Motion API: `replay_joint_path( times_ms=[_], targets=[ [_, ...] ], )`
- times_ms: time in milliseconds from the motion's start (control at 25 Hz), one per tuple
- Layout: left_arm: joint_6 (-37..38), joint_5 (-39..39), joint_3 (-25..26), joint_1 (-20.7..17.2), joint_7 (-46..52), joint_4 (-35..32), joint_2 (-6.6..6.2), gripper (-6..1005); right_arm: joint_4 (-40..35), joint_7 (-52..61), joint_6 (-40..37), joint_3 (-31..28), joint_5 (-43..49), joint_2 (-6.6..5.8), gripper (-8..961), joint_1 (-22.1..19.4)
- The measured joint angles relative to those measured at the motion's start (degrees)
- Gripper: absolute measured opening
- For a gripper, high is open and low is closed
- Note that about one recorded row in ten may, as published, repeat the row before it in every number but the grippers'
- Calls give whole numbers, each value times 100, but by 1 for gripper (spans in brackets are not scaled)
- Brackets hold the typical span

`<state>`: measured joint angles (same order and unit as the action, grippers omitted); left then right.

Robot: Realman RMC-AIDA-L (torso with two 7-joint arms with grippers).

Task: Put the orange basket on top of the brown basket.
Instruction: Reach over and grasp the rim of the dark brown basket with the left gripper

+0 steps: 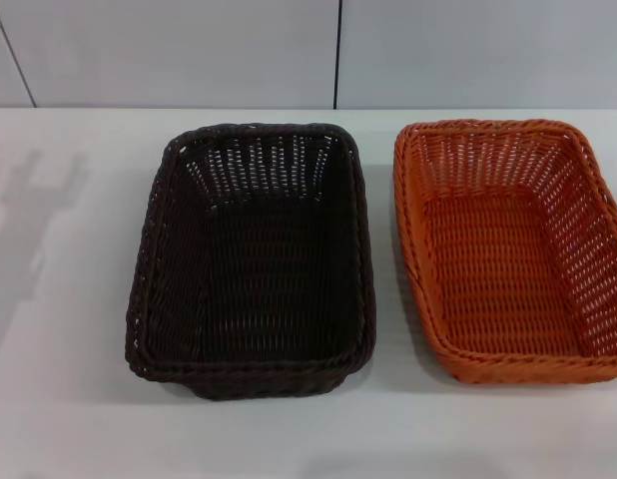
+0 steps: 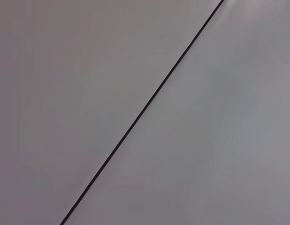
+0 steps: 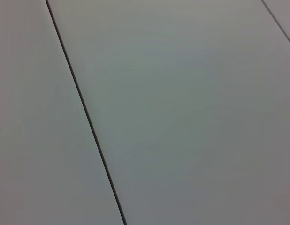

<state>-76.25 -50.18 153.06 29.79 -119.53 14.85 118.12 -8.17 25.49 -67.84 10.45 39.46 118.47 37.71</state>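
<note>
Just brown basket (image 1: pixel 251 261) beside orange basket (image 1: pixel 513 249)

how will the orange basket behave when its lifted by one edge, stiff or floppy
Probably fairly stiff: the orange basket holds its sloped woven walls upright and has a thick braided rim. Likely light for its size, since the sides are openwork. Lifted by one edge it may tilt, being wide, shallow and empty.

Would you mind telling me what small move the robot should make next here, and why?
Probably the right arm should reach in toward the orange basket. It stands on the table on the robot's right, beside the brown basket and apart from it, both upright and empty. No arm shows in the head view, and both wrist views show only plain panels, so nothing is gripped yet.
</note>
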Motion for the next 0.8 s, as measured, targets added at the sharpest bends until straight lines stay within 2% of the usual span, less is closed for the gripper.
replay_joint_path(
  times_ms=[480, 600, 720, 760, 800],
  targets=[
    [170, -73, -161, 53, 29, 91, -28, 838, 15, 9, 0, 1, -15, -1, 579, -8],
    [1142, -145, -1340, 112, 689, 871, -195, 838, 21, 16, -1, 3, -17, 0, 579, -1],
    [1421, -163, -1622, 107, 924, 1074, -249, 837, 36, 17, -2, 2, -18, 0, 579, -9],
    [2084, -364, -2415, 109, 1669, 1560, -495, 837, 40, 18, -2, 3, -18, 1, 579, -23],
    [2348, -683, -2806, 154, 2275, 1757, -708, 836, 41, 18, -2, 1, -18, 3, 579, -40]
  ],
)
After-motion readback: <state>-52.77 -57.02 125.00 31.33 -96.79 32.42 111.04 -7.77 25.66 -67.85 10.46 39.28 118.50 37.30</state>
